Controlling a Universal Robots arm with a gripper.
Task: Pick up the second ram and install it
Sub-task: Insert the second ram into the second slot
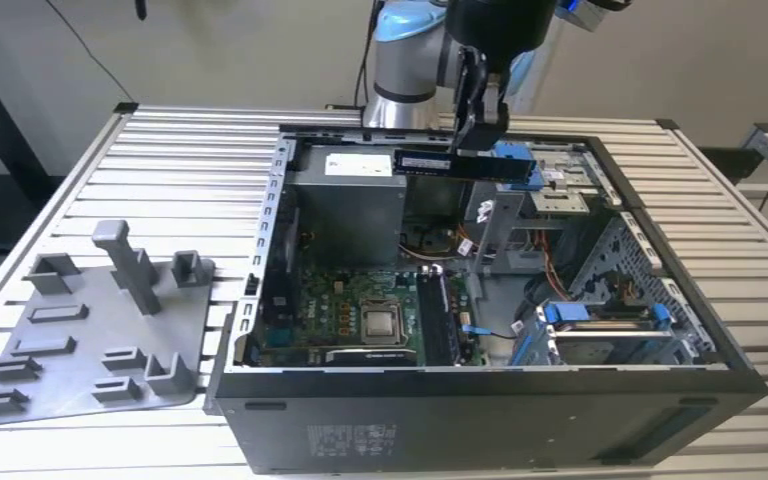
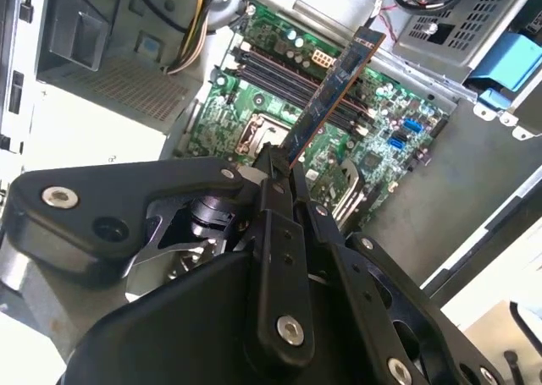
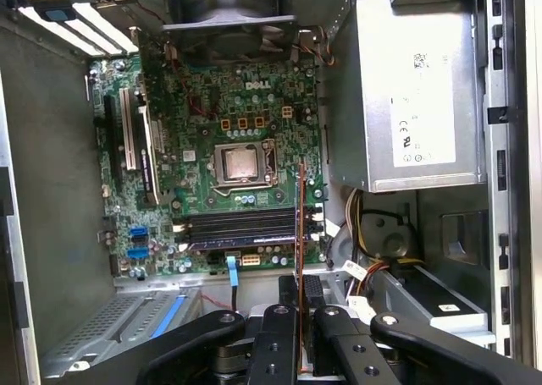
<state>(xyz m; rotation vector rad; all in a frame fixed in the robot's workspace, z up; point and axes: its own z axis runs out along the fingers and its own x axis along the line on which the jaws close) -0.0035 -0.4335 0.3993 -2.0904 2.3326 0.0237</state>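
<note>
While hanging over open computer case (image 1: 491, 420), clamps second ram (image 1: 440, 162) near its middle, gripper (image 1: 480, 140) fingers pinched shut on stick. Holds it level in exterior view, well above motherboard (image 3: 246, 148), apart from memory slots (image 3: 246, 226). Grey holder tray (image 1: 91, 330) beside case on slatted table (image 1: 184, 150).

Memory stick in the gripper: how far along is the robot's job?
Picked up: the gripper holds the second ram above the open computer case, away from the grey holder tray. Left: seating it in the motherboard's memory slots; it hangs clear of them.
</note>
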